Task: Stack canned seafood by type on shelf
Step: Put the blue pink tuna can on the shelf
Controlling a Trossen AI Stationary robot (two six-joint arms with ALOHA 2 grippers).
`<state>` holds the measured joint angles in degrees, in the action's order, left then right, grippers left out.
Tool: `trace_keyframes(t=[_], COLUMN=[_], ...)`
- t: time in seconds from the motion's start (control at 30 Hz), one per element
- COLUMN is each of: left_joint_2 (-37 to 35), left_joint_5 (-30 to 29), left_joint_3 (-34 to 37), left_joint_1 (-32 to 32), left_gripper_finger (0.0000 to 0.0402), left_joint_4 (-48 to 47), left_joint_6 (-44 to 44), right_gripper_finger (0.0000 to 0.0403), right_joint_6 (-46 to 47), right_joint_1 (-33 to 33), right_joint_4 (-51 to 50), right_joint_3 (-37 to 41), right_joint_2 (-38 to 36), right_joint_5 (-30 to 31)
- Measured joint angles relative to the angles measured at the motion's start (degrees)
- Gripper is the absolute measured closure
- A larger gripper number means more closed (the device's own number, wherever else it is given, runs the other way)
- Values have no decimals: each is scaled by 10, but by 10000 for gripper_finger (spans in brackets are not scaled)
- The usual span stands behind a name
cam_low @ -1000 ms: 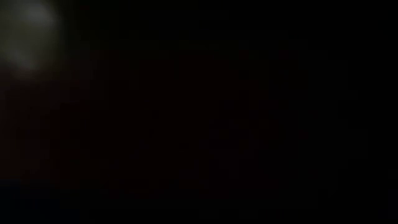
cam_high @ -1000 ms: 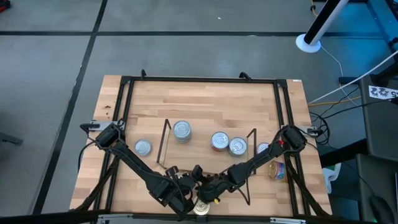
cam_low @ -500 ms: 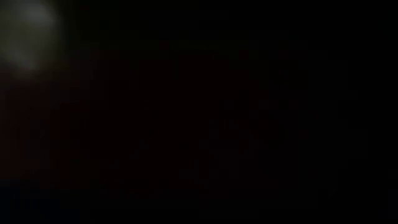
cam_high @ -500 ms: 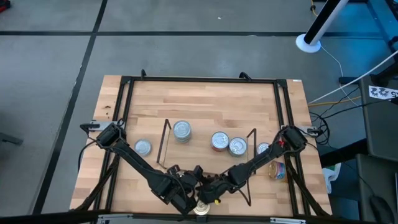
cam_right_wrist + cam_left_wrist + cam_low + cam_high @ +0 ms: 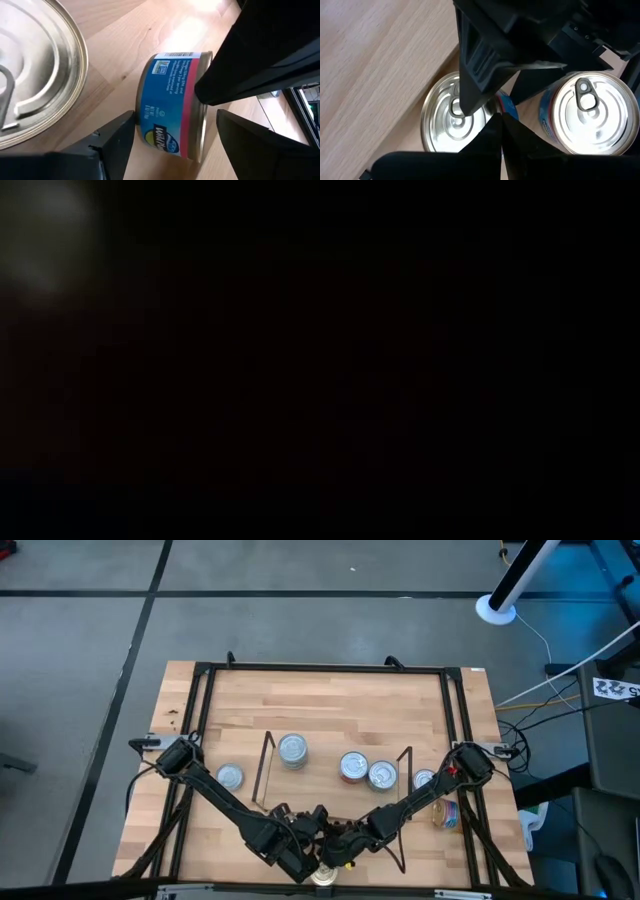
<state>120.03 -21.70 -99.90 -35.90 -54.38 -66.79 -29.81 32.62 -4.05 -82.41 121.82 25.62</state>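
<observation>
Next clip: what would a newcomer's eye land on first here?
Both dark arms converge at the table's near edge, the left pincer and right pincer crowded over tins. The right wrist view shows a blue-labelled tin on its side. The low view is black.

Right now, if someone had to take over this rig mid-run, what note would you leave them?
Left gripper: low at the table's near edge, nose to nose with the right arm, above two silver-topped tins.
Right gripper: open, straddling a blue-and-red-labelled tin, not clamped.
Shelf: between its uprights stand a single tin and a side-by-side pair.
Off the shelf: one loose tin to the left, two outer tins to the right.
Left to do: most of the sorting. The low view is dark.
</observation>
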Motion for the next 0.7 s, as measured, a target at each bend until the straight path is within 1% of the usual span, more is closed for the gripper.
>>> trace_keyframes(t=[0.13, 0.27, 0.43, 0.5, 0.63, 0.7], left_joint_2=[0, 0, -1, -1, -1, -1], left_joint_5=[0, 0, 0, 0, 0, 0], left_joint_3=[0, 0, 0, 0, 0, 0], left_joint_1=[0, 0, 0, 0, 0, 0], left_gripper_finger=[401, 402, 401, 401, 401, 401], left_joint_4=[0, 0, 4, 5, 8, 7], left_joint_6=[-7, -12, -9, -9, -8, -6], right_gripper_finger=[123, 123, 123, 123, 123, 123], right_joint_6=[1, 23, 28, 26, 26, 26], right_joint_1=[0, 0, 0, 0, 0, 0], right_joint_4=[0, 4, 12, 15, 25, 25], right_joint_3=[0, 0, 0, 0, 0, 0], right_joint_2=[0, 15, 32, 32, 33, 33], right_joint_5=[-7, -6, 5, 8, 33, 33])
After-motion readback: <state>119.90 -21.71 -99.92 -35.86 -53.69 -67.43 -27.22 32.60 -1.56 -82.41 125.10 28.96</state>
